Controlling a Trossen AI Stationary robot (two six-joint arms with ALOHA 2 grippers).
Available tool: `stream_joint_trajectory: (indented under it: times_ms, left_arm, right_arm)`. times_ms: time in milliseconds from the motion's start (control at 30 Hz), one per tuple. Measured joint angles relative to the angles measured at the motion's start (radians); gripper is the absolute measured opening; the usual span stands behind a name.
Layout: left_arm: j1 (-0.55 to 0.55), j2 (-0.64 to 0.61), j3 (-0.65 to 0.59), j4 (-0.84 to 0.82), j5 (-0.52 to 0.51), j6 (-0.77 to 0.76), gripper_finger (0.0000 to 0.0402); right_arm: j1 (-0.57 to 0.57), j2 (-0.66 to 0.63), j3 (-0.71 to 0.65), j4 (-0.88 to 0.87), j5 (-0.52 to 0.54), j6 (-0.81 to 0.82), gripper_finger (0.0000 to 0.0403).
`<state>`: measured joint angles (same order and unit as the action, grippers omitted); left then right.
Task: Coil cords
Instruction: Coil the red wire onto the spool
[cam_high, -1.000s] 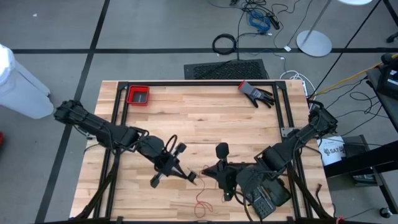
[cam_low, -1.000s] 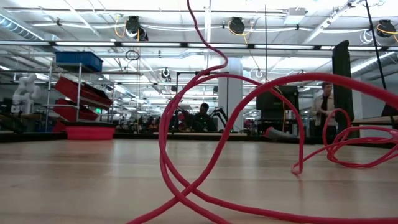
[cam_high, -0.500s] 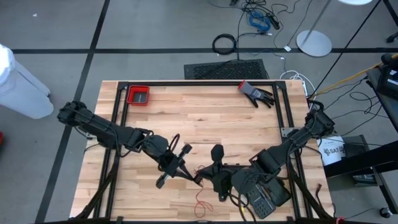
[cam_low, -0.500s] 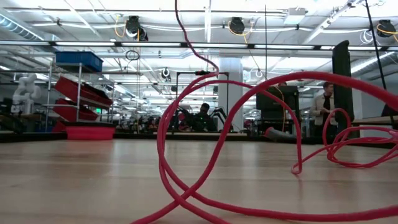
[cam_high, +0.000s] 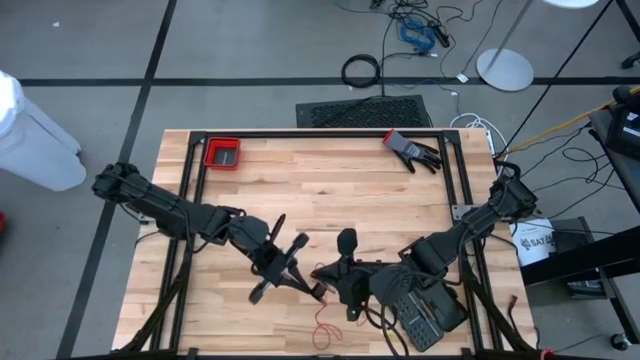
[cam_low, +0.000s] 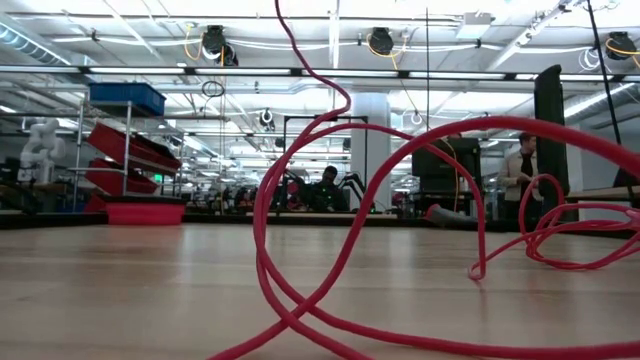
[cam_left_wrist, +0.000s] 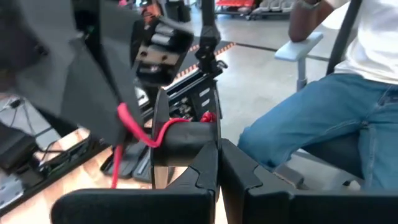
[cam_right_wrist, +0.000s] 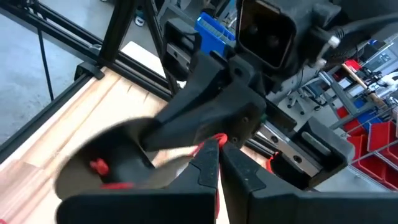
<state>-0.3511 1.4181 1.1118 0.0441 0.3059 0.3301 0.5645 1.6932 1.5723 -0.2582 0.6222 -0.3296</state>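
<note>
You won't find much to read here. The only lettering you can make out is on a white container (cam_high: 533, 241) sitting off the table's edge, well out beyond the right gripper (cam_high: 335, 283) on that arm's outer side: dark letters that look like "SAT", with the rest too small for you to tell. Nothing on either gripper, on the table or on the shelves in the room behind carries a label you can read; the left gripper (cam_high: 320, 290), just beside the right one, shows you no markings either.
</note>
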Motion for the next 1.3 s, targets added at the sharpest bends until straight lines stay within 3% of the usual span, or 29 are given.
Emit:
stream_joint_trajectory:
  times_ms: [133, 333, 533, 933, 1300]
  left_arm:
    - [-0.003, 0.000, 0.000, 0.007, 0.007, 0.001, 0.0008]
    - [-0.008, 0.000, 0.000, 0.016, 0.009, 0.018, 0.0008]
    - [-0.009, -0.001, 0.000, 0.026, 0.060, 0.026, 0.0008]
    - [-0.023, -0.001, 0.001, 0.056, 0.147, 0.053, 0.0008]
    - [-0.028, -0.001, 0.001, 0.119, 0.240, 0.071, 0.0008]
  right_arm:
    - [-0.003, 0.000, 0.000, -0.002, -0.003, 0.003, 0.0000]
    - [-0.030, 0.000, 0.000, -0.002, -0.130, 0.055, 0.0000]
    - [-0.041, 0.000, 0.000, -0.008, -0.133, 0.072, 0.0001]
    - [-0.075, 0.000, 0.000, -0.008, -0.316, 0.113, 0.0048]
    - [-0.097, 0.000, 0.000, -0.025, -0.339, 0.138, 0.0059]
